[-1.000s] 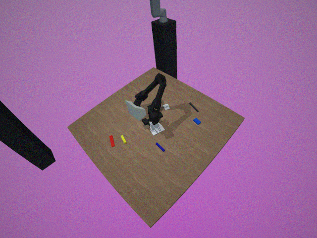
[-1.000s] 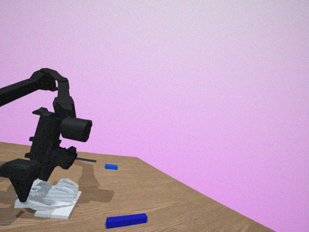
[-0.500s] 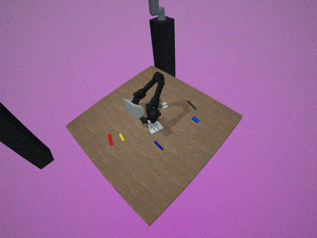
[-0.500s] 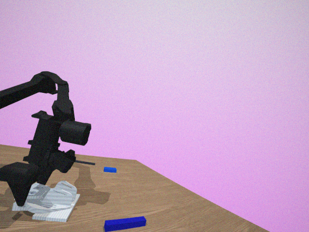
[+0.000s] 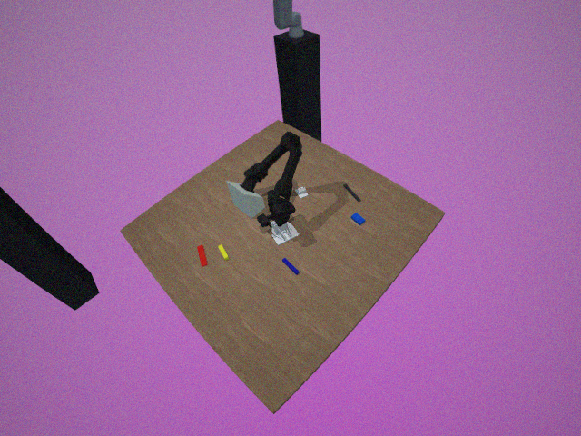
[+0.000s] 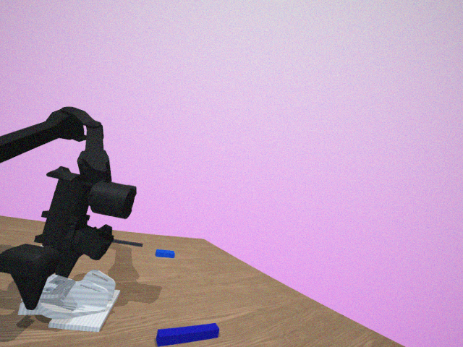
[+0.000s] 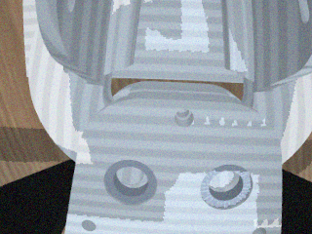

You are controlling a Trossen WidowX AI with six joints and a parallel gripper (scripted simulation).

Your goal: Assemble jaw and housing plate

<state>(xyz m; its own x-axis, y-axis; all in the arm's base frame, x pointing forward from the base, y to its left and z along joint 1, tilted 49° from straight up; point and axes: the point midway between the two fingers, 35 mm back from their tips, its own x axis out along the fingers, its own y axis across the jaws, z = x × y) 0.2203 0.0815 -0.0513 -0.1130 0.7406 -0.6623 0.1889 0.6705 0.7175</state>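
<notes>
The grey housing plate [image 7: 146, 146] lies between the black fingers of my gripper [image 5: 274, 223] [image 6: 48, 289] [image 7: 175, 175], low over the white base [image 6: 91, 324] [image 7: 46, 99]; the gripper is shut on it. In the wrist view, round ends show inside its left hole [image 7: 132, 176] and its right hole [image 7: 225, 181]; whether they sit fully through cannot be told. The left jaw [image 7: 90, 44] and right jaw [image 7: 275, 44] reach out beyond the plate on either side. Gear teeth and pins are mostly hidden, and whether the plate is fully down and level is unclear.
A dark blue bar [image 5: 290, 265] [image 6: 187, 334] lies in front of the base. A blue block [image 5: 358, 218] [image 6: 164, 253] and black rod [image 5: 351, 193] [image 6: 127, 243] lie apart. Red [image 5: 201, 255] and yellow [image 5: 223, 252] bars, a white piece [image 5: 301, 192] and a grey slab [image 5: 246, 200] also show.
</notes>
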